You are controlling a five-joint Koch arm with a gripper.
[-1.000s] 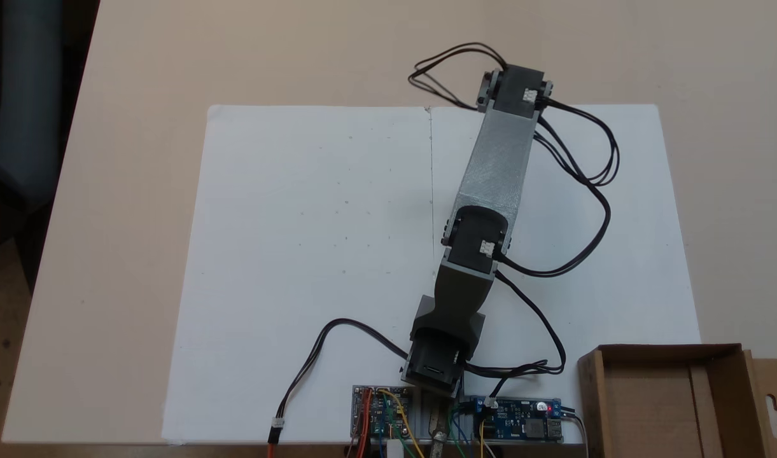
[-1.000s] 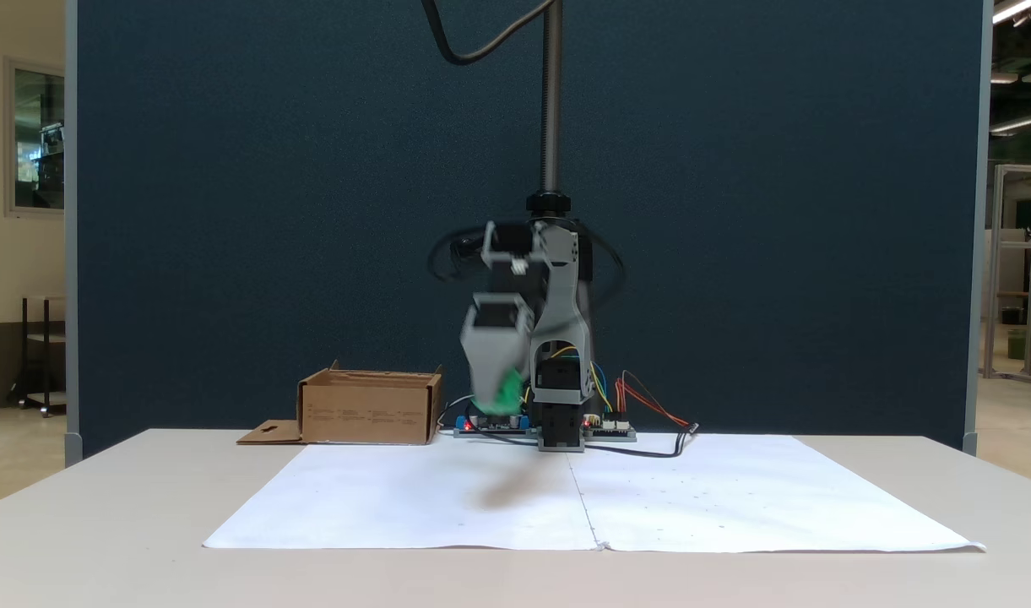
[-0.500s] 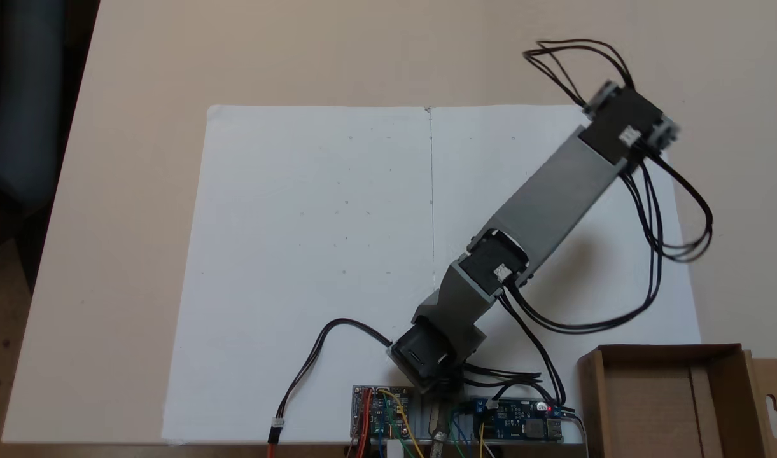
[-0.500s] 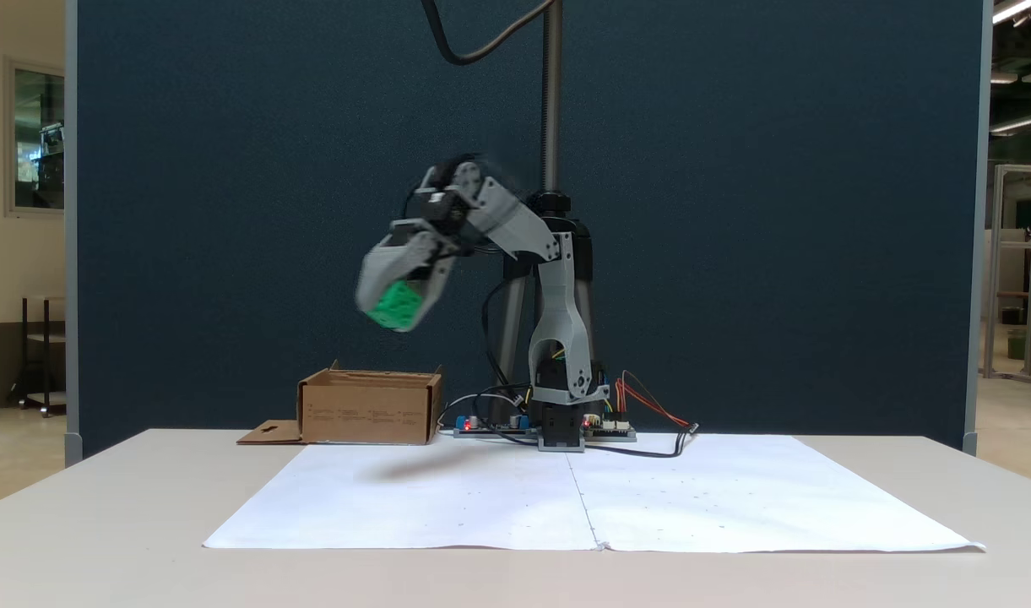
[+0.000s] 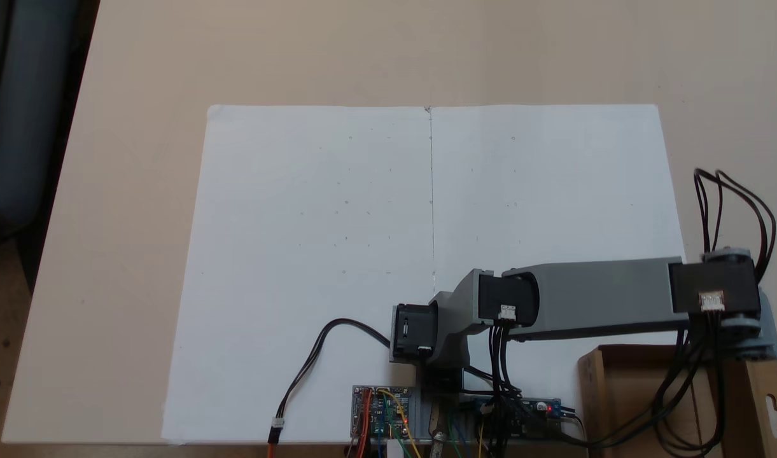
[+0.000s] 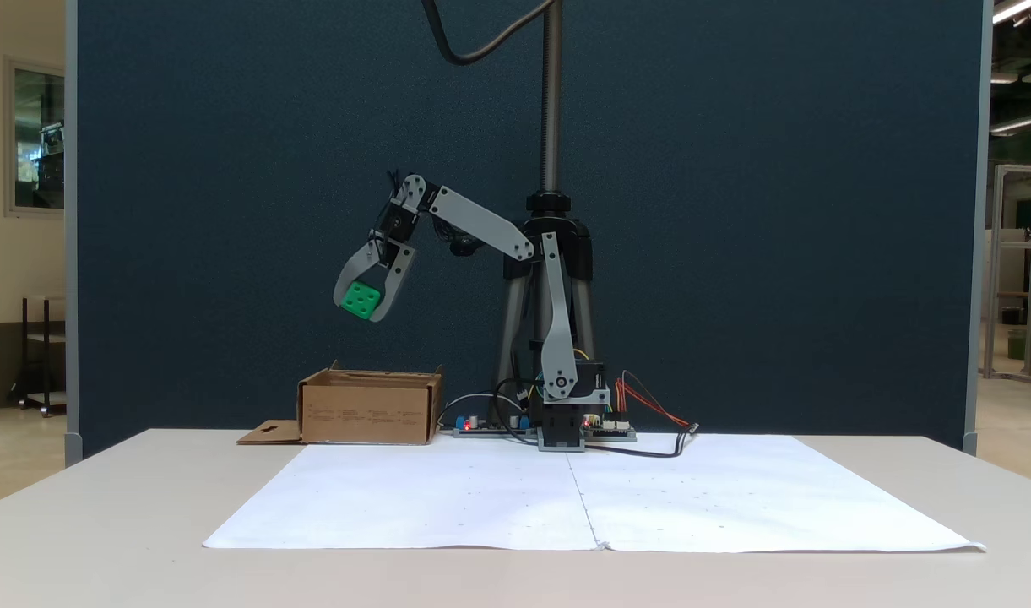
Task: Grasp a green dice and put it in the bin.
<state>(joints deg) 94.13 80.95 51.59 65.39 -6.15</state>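
The claw (image 6: 361, 306) is clamped on the green dice (image 6: 360, 300), having swung from above the white paper (image 6: 447, 498) to high over the bin (image 6: 369, 409); release looks next.

Setting: laboratory or maker-type workspace in an institutional building.

Evidence:
- Pale desk (image 6: 101, 523) carrying white paper sheets (image 5: 312, 242) laid edge to edge as a work mat.
- Hobby robot arm (image 6: 481, 226) fixed at the desk's edge, bare circuit boards (image 5: 378, 413) with loose coloured wiring beside its base.
- Dark blue fabric partition panel (image 6: 735, 211) standing directly behind the desk.
- Tripod stand (image 6: 551, 127) with cable behind the arm.
- Beyond the partition: ceiling strip lights (image 6: 1017, 10), an aluminium frame structure (image 6: 1017, 253), an interior window (image 6: 35, 135) and a small shelf cart (image 6: 38, 355).
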